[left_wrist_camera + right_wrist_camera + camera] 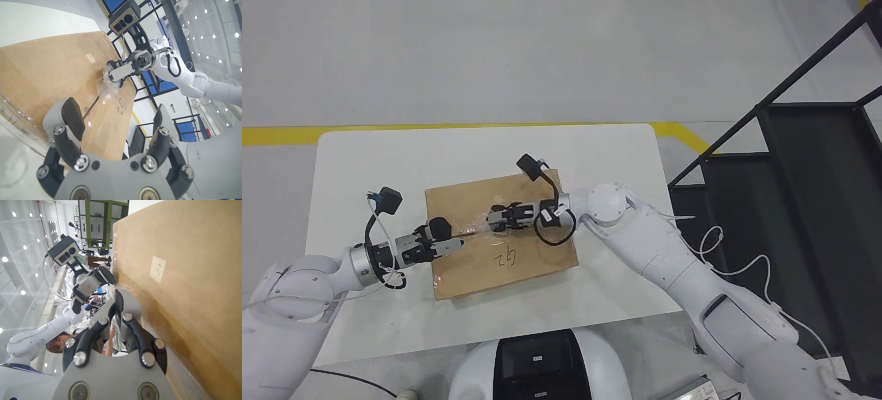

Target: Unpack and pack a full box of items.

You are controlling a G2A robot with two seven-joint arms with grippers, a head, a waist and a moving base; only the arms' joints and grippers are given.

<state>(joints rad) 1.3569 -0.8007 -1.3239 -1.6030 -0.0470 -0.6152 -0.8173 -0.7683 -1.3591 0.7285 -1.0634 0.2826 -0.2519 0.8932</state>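
Closed cardboard box (527, 250) sits flat mid-surface on the white surface (362, 160), flaps down, turned a little askew to the surface edges. The top carries a handwritten mark (120, 108) toward the near side and a small pale label (157, 269) farther off.

Your right gripper (497, 216) comes in from the right and lies low over the middle of the box top, along the centre seam. Its fingers are pressed together, pinching the crumpled end of a clear tape strip (105, 91) lifted off the cardboard there. From that pinch the tape trails left along the seam; you can't tell how much of it is stuck down.

Your left gripper (442, 240) is at the left end of the box, low over the top edge and pointing right toward the other gripper. Its fingers (72, 117) are spread wide with nothing between the pads. The loose tape sits ahead of it, between the two grippers, which face each other along the seam — near, not touching.

A dark slit shows in the seam just ahead of the left gripper.
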